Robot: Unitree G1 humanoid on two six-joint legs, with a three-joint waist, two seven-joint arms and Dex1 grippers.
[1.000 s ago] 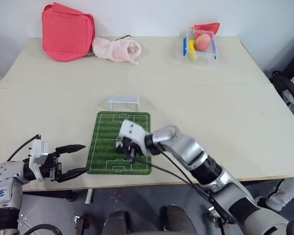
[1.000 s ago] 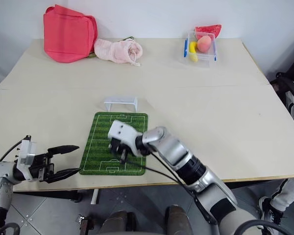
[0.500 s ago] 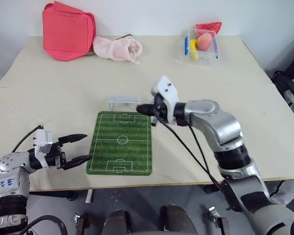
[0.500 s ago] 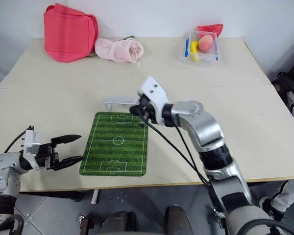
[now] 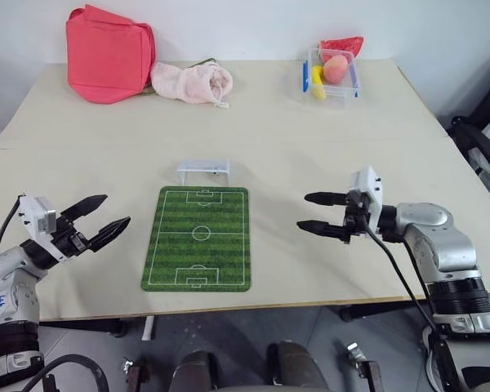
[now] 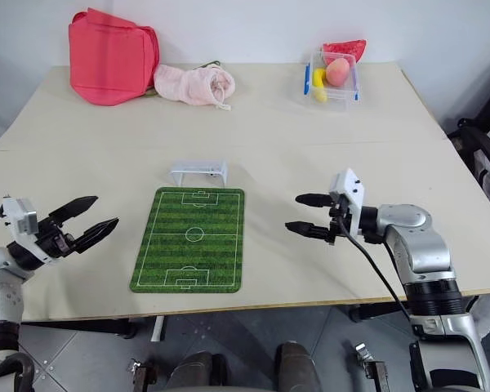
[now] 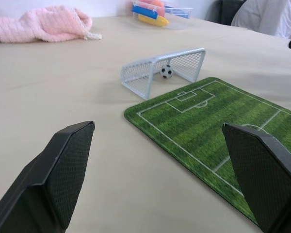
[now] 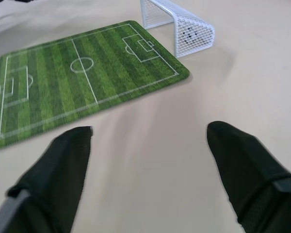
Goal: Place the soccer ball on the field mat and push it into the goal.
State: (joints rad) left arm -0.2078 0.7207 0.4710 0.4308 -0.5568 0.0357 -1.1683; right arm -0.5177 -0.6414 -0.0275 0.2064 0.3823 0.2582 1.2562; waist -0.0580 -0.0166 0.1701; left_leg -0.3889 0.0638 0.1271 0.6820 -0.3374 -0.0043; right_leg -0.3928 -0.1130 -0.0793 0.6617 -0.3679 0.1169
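- soccer ball [image 7: 167, 72] sits inside the goal [image 7: 161, 68], against the back net, seen through the mesh; well ahead of the left gripper [image 5: 96, 220] and off to the far side of the field mat [image 5: 199, 238] from it
- left gripper: fingers spread wide, nothing between them, hovering just off the mat's left edge
- right gripper [image 5: 322, 214]: fingers spread too, empty, out over bare table [image 5: 376, 131] well to the right of the mat, pointing back toward it
- mat lies flat between the two grippers; goal just past its far end, mouth facing the mat
- ball looks tiny, light, hard, smooth and round; likely rolls at the slightest touch and would squirt out of a sloppy pinch
- if it needs picking up: pinch across its middle with the fingertips, coming in through the open goal mouth, not the net
- goal frame looks thin and light, easy to knock or drag; mat thin and flexible, could slide if bumped
- task looks done as things lie
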